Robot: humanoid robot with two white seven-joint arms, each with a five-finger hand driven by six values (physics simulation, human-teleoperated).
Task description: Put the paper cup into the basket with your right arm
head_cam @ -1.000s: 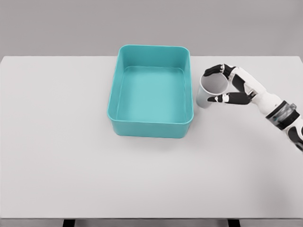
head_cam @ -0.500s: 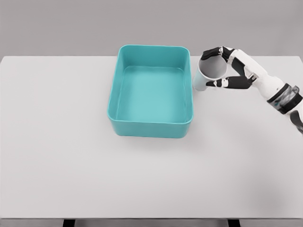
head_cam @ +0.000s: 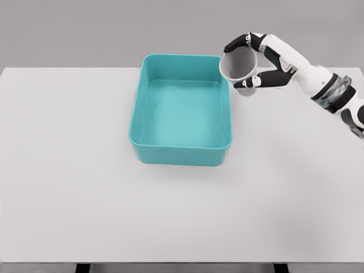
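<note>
Change since the earlier frames: your right hand (head_cam: pixel 257 60) has lifted the paper cup (head_cam: pixel 238 67) off the tabletop (head_cam: pixel 68 170) and carried it up and leftward, from beside the basket's right wall to its far right corner.

Item 1, paper cup: white, tilted, open mouth turned toward the camera and to the left. It is clear of the tabletop, and its left edge overlaps the corner of the basket's rim in the head view.

Item 2, fingers (head_cam: pixel 236 42): closed around the cup, dark tips curling over its top edge, thumb pressed against its lower side.

Item 3, basket (head_cam: pixel 139 102): teal, rectangular, open-topped, lying below and left of the fingers, resting on the tabletop.

Item 4, right arm: white, entering from the right edge, reaching leftward.
</note>
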